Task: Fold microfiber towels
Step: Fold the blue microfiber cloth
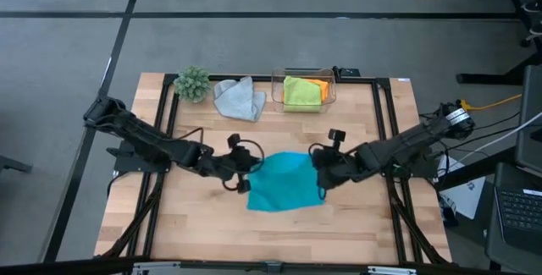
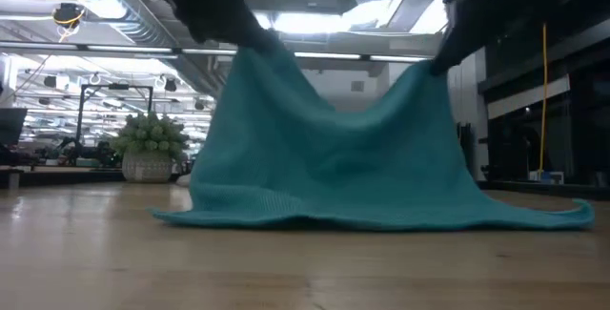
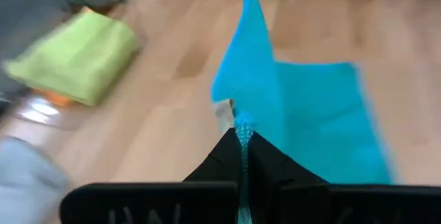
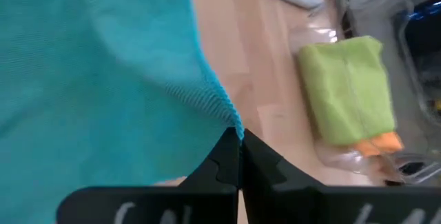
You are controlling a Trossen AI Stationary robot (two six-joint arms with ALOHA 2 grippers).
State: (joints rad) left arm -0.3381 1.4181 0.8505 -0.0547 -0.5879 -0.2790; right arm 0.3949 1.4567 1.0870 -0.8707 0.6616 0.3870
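**Turquoise towel lifted by two corners**

Hanging mid-table: turquoise towel (image 1: 284, 182), raised at two upper corners and sagging between them, lower edge trailing on the wooden table (image 1: 356, 224). Seen from table height as a tent-like drape (image 2: 334, 157), hem lying flat on the boards.

Pinching the towel's corner on the left side: left gripper (image 1: 246, 167), fingers pressed together on the cloth; in the left wrist view, blue fabric (image 3: 275, 107) running straight out from between the closed dark fingers (image 3: 220, 165).

Pinching the opposite corner: right gripper (image 1: 320, 167), likewise clamped tight; in the right wrist view, ribbed towel edge (image 4: 103, 79) emerging from the closed fingertips (image 4: 258, 158).

Sitting at the far edge of the table: clear box (image 1: 329, 89), holding the folded green towel (image 1: 301, 91) stacked over the orange towel (image 1: 318, 85), orange showing only at one side. Also showing in the right wrist view, green (image 4: 348, 89) over orange (image 4: 379, 143).

Lying just beside the box, crumpled: grey towel (image 1: 239, 98). Standing next to that, near the table's far left corner: small plant (image 1: 192, 83), also appearing in the low view's background (image 2: 150, 143).
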